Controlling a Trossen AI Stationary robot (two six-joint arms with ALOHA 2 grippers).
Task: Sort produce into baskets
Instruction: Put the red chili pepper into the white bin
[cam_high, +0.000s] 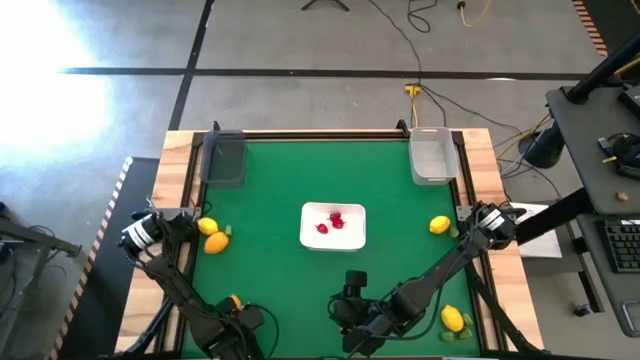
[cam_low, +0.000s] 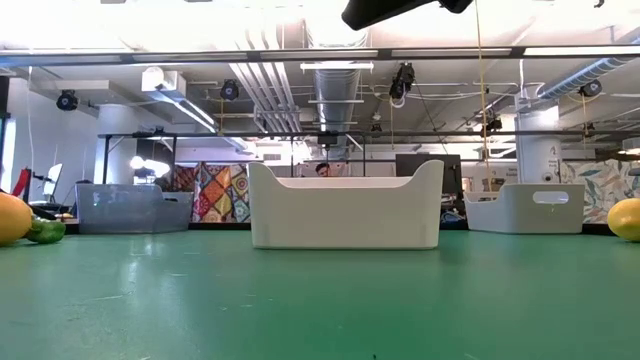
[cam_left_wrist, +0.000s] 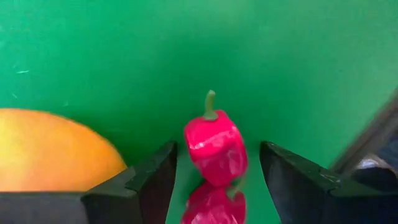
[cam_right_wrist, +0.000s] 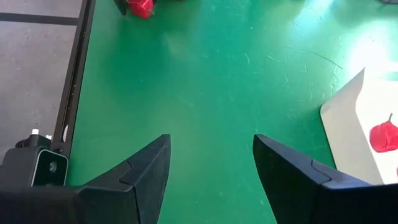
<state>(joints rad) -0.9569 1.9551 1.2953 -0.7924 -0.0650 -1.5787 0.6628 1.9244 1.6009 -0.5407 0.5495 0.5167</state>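
My left gripper (cam_left_wrist: 214, 180) sits low at the near-left of the table, fingers spread wide with 2 red peppers (cam_left_wrist: 214, 146) standing in the gap between them. Neither finger touches them yet, so I have hold of nothing. An orange (cam_left_wrist: 53, 149) lies just beside my left finger (cam_left_wrist: 146, 180).

The nearer pepper looks small, glossy and hard-skinned, probably hollow plastic and very light. I judge it will skid or tip if one finger reaches it first, so I want both pads closing evenly on its blocky shoulders, below the thin green stem (cam_left_wrist: 210, 104). The stem is too slight to grip. With 2 peppers stacked in line, a squeeze could pinch both or flick the far one away.

My right gripper (cam_right_wrist: 211, 168) hovers over bare green mat near the front edge, fingers wide apart and empty, with the tray (cam_right_wrist: 345, 118) off to one side.

From above, the white tray (cam_high: 312, 238) sits mid-table with red peppers (cam_high: 334, 220) in it. The dark bin (cam_high: 224, 158) is at the far-left corner, the clear bin (cam_high: 432, 156) at the far right. Neither seems to hold anything, though I cannot be sure. A lemon (cam_high: 440, 225) lies toward the right edge, another lemon (cam_high: 453, 319) at the near right, and a citrus pair (cam_high: 213, 235) with a green piece (cam_high: 227, 232) on the left. Most sorting seems ahead of me.
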